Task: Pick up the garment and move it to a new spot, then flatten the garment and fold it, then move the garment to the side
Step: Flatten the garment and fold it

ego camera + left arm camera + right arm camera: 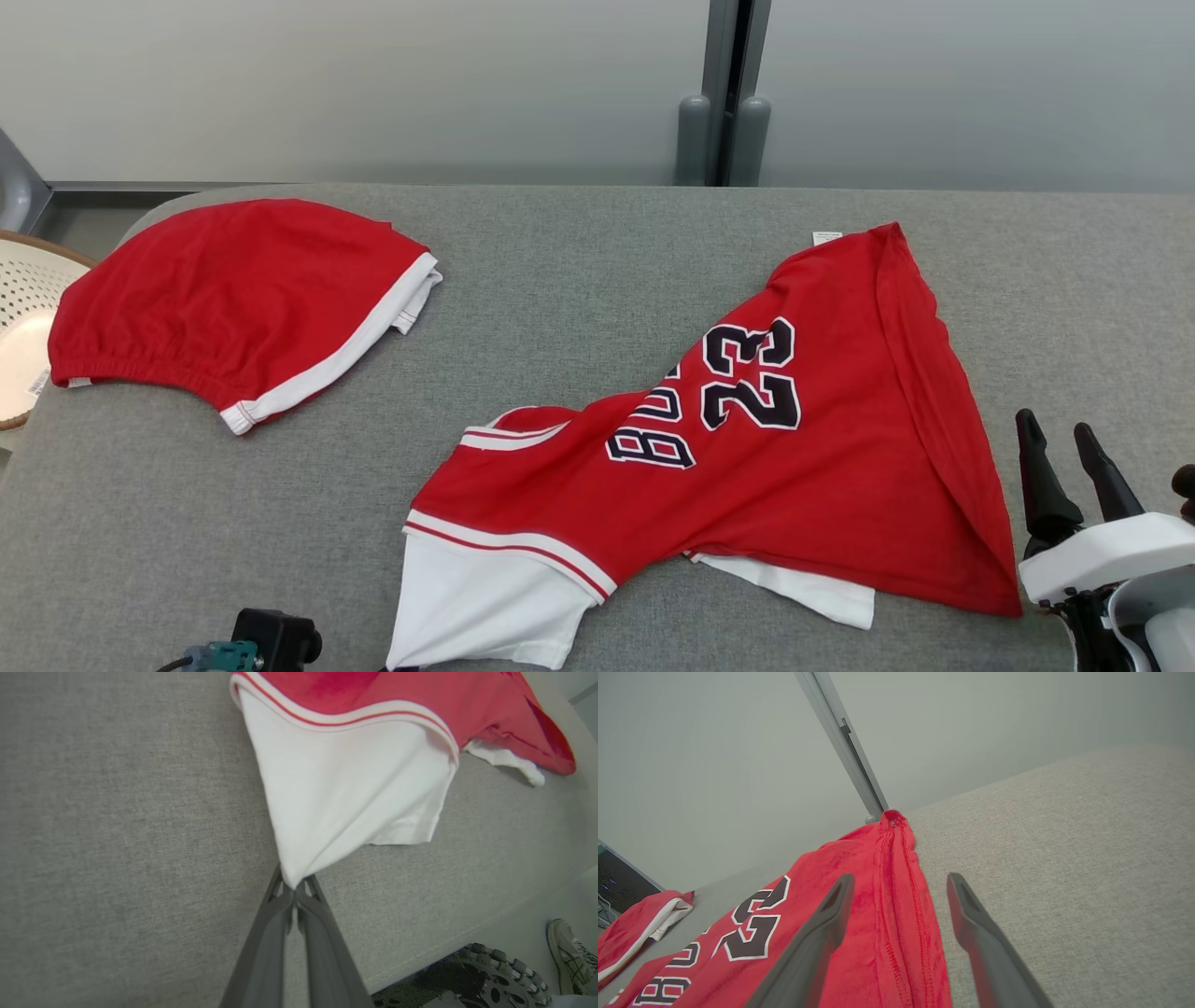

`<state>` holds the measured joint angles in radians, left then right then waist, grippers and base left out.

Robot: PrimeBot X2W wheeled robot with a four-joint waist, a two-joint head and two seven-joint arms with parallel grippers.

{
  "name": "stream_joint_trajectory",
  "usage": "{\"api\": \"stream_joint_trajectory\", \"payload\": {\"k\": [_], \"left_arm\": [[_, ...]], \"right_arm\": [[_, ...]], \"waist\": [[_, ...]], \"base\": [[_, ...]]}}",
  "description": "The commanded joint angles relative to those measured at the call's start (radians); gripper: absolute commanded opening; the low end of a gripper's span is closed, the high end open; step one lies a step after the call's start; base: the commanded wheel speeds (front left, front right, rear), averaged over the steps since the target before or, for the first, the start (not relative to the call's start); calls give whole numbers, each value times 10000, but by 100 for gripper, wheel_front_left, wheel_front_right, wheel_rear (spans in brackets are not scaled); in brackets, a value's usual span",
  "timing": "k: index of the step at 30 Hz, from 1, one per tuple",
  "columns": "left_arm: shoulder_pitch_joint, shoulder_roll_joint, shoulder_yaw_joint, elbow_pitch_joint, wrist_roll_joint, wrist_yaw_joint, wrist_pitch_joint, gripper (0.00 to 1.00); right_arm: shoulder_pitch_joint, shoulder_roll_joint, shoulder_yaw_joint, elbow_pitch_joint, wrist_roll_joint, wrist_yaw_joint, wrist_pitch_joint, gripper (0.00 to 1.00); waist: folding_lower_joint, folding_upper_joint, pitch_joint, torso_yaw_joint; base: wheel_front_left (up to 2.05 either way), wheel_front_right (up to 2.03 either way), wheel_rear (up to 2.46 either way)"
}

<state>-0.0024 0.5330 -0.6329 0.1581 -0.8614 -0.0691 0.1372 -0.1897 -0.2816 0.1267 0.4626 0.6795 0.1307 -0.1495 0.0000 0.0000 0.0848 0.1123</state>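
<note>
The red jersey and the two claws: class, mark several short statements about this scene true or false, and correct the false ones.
1. The left claw is shut on the jersey's white sleeve. True.
2. The right claw is shut on the jersey's red edge. False: it stands open, one finger on either side of that edge.
3. The jersey bears the number 23. True.
4. The shorts lie on top of the jersey. False: they lie apart from it, toward the robot's left.
5. A shoe shows at the lower right of the left wrist view. True.
</note>
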Motion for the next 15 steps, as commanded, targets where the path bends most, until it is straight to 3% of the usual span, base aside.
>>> {"api": "stream_joint_trajectory", "payload": {"k": [1,5,8,9,10,15], "left_arm": [[115,141,91,-281,-167,166,223,0],[413,364,108,-795,-752,582,1185,0],[439,233,148,-625,-1144,632,1494,0],[424,253,108,-472,-1114,597,1548,37],[352,250,132,-330,-1072,576,1480,100],[124,180,379,-50,-814,477,671,100]], "right_arm": [[48,-92,-48,9,39,0,40,100],[41,-130,-64,79,98,0,277,100],[22,-136,-63,126,73,0,411,100],[9,-127,-32,119,57,0,463,100],[2,-132,-11,105,53,0,506,100],[58,-193,-8,-77,-49,0,396,100]], "waist": [[0,0,-15,64],[0,0,-21,113],[0,0,-49,83],[0,0,-66,52],[0,0,-81,20],[0,0,-170,-125]], "base": [[0,0,0],[0,0,0],[0,0,0],[0,0,0],[0,0,0],[0,0,0]]}}
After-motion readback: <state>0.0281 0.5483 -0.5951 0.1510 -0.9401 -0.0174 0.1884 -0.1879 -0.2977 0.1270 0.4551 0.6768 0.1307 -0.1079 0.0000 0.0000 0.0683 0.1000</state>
